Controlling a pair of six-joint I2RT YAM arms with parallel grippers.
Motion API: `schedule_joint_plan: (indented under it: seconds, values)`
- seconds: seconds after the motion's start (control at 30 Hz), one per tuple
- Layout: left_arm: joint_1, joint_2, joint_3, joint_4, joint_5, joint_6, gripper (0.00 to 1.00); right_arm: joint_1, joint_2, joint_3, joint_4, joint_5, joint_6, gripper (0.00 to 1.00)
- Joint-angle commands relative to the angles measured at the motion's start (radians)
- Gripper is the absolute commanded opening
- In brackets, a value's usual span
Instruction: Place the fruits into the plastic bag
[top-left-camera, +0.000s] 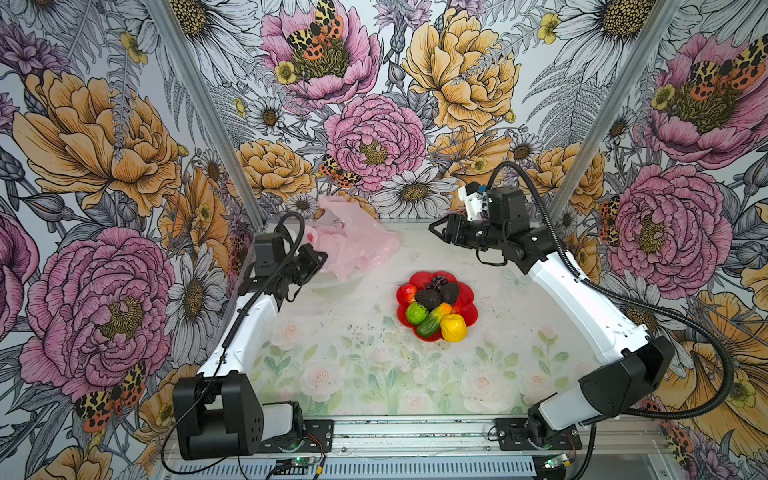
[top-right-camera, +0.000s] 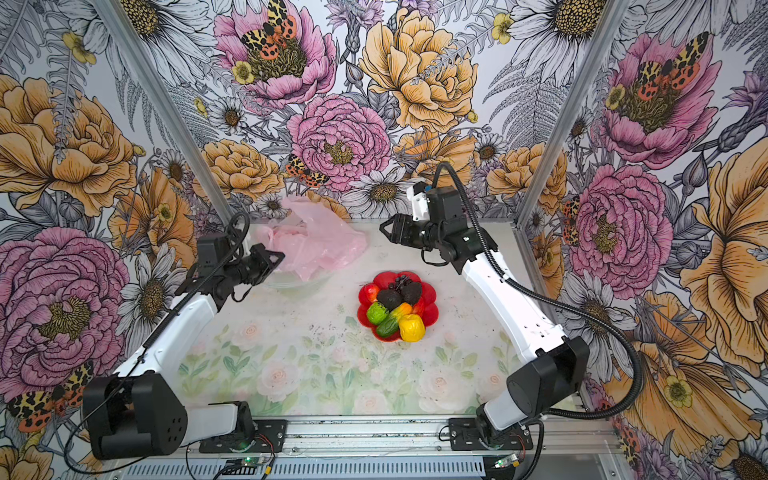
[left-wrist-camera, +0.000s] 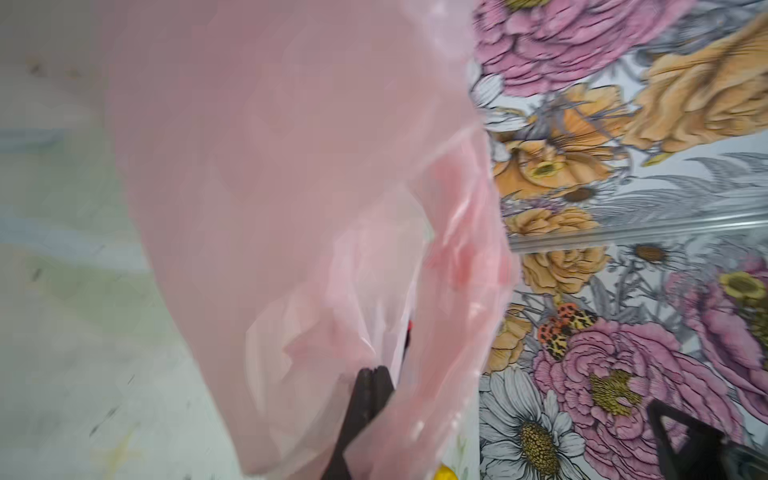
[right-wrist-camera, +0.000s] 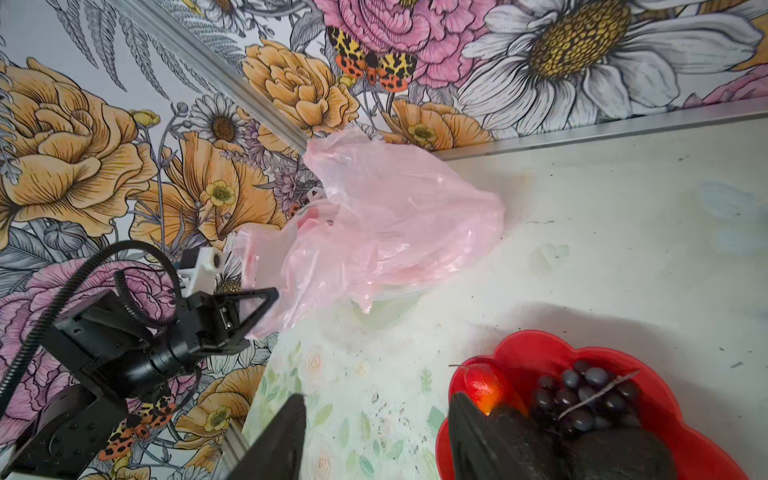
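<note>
The pink plastic bag (top-left-camera: 357, 245) (top-right-camera: 320, 245) billows in the air over the back of the table. My left gripper (top-left-camera: 321, 259) (left-wrist-camera: 374, 370) is shut on a fold of its film at the near left edge. Right of the bag and clear of it hovers my right gripper (top-left-camera: 434, 229) (right-wrist-camera: 376, 397), open with nothing between its fingers. The fruits sit piled on a red plate (top-left-camera: 470, 308): a peach (top-left-camera: 408, 292), two avocados (top-left-camera: 429, 298), grapes (top-left-camera: 436, 283), a lime (top-left-camera: 416, 313), a mango (top-left-camera: 432, 323) and a yellow fruit (top-left-camera: 453, 327).
A faint shape (top-left-camera: 332, 282) shows under the bag's near edge. Flowered walls close the table at the back and both sides. Both arm bases stand on the front rail (top-left-camera: 415, 432).
</note>
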Motion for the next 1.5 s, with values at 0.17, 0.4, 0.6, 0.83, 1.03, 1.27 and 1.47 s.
schedule_joint_plan:
  seconds: [0.17,0.4,0.6,0.83,1.03,1.27,1.47]
  values:
    - [-0.074,-0.139,-0.149,-0.239,-0.072,0.06,0.0,0.127,0.311,0.275,-0.071,0.071,-0.029,0.64]
    - [-0.142,-0.168,-0.204,-0.255,-0.054,0.045,0.0,0.224,0.633,0.701,-0.227,0.108,-0.086,0.69]
    - [-0.151,-0.202,-0.251,-0.298,-0.057,0.034,0.0,0.315,0.845,0.935,-0.257,0.215,-0.222,0.76]
    - [-0.195,-0.247,-0.328,-0.315,-0.049,-0.063,0.0,0.393,0.992,1.06,-0.244,0.285,-0.495,0.78]
    - [-0.212,-0.319,-0.374,-0.342,-0.067,-0.105,0.0,0.427,1.023,1.056,-0.194,0.348,-0.634,0.83]
    - [-0.218,-0.398,-0.402,-0.368,-0.084,-0.136,0.0,0.437,1.055,1.024,-0.182,0.362,-0.66,0.99]
    - [-0.218,-0.428,-0.418,-0.382,-0.094,-0.157,0.0,0.441,1.082,0.987,-0.184,0.348,-0.664,1.0]
